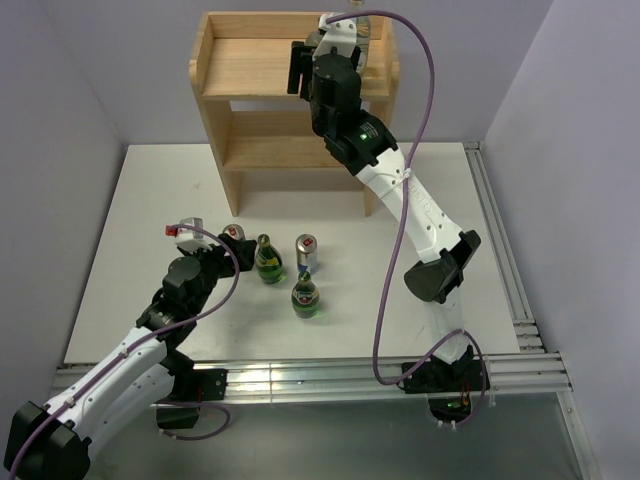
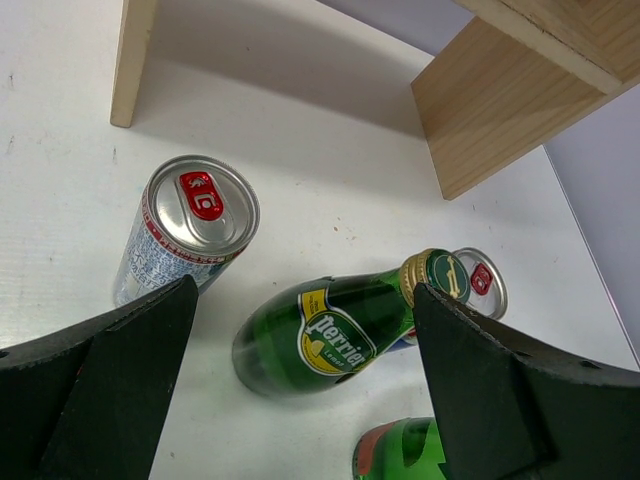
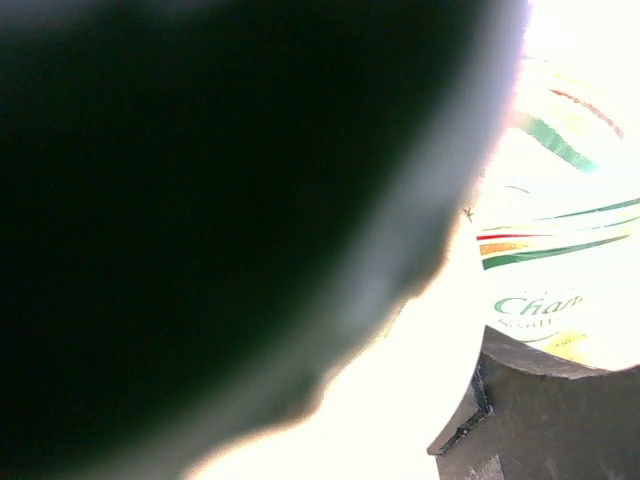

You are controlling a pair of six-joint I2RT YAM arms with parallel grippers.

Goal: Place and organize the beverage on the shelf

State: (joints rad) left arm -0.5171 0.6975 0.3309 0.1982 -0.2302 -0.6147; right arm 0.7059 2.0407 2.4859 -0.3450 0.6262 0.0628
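Left gripper (image 2: 305, 295) hangs wide open over the Perrier bottle (image 2: 320, 335), ready for my next grab. Right gripper (image 1: 348, 32) is up at the shelf (image 1: 250, 60) top by a water bottle (image 3: 570, 200); can't tell its grip.

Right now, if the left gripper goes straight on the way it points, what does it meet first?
Most likely the green bottle, standing between the open fingers of the left gripper. The nearer can sits off to one side. Depth is hard to judge.
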